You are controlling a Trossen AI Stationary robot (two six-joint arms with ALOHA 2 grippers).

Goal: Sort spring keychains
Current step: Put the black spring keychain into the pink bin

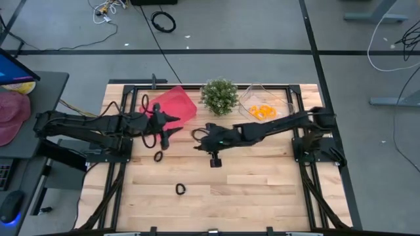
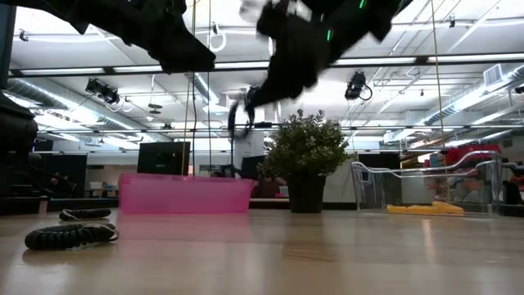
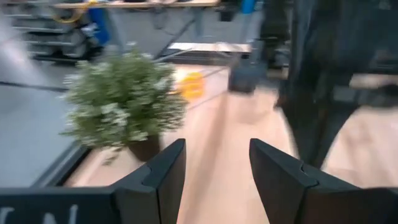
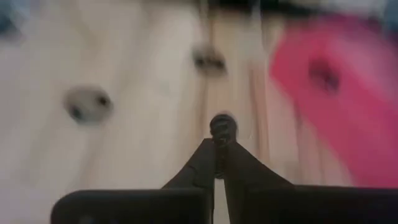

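My right gripper (image 1: 199,136) is above the middle of the table, shut on a black spring keychain (image 2: 239,116) that hangs in the air. Two more black keychains (image 1: 158,156) (image 1: 180,189) lie flat on the wood. A pink bin (image 1: 176,105) at the far left holds a black keychain (image 4: 323,74). A clear bin (image 1: 281,99) at the far right holds orange keychains (image 1: 262,112). My left gripper (image 3: 217,180) hovers open by the pink bin, with nothing between its fingers. My right gripper pinches the black keychain's coil (image 4: 222,126) between its two fingertips. The fingers slant down toward the table's left. The keychain hangs below the fingertips as a loop (image 2: 237,123), lifted clear of the table.
A small potted plant (image 1: 219,96) stands between the two bins at the far edge. The near half of the table is bare wood apart from the two loose black keychains. Black frame rails run along the table's left and right sides.
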